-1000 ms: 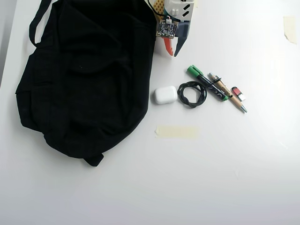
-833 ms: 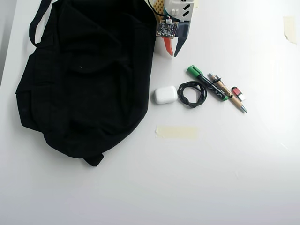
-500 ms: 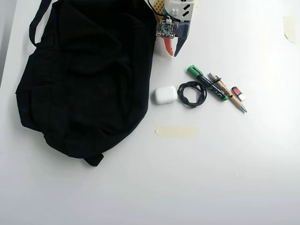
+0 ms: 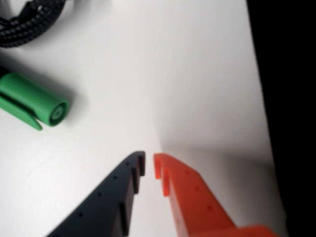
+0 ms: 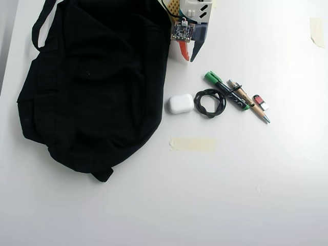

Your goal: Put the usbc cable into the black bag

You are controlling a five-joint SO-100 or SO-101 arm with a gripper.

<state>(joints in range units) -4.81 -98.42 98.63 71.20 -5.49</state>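
A white table (image 5: 230, 195) bears a strip of tape (image 5: 192, 144) just below the white earbud case (image 5: 179, 103). The coiled usbc cable (image 5: 209, 102) lies just right of that case in the overhead view, the black bag (image 5: 92, 82) left of it. Above the case, the gripper (image 5: 187, 55) hovers almost closed, holding nothing.

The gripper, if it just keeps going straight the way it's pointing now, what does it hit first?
Probably just bare table. In the wrist view the gripper points at empty white surface, with the green marker and coiled cable off to its left. Depth is unclear.
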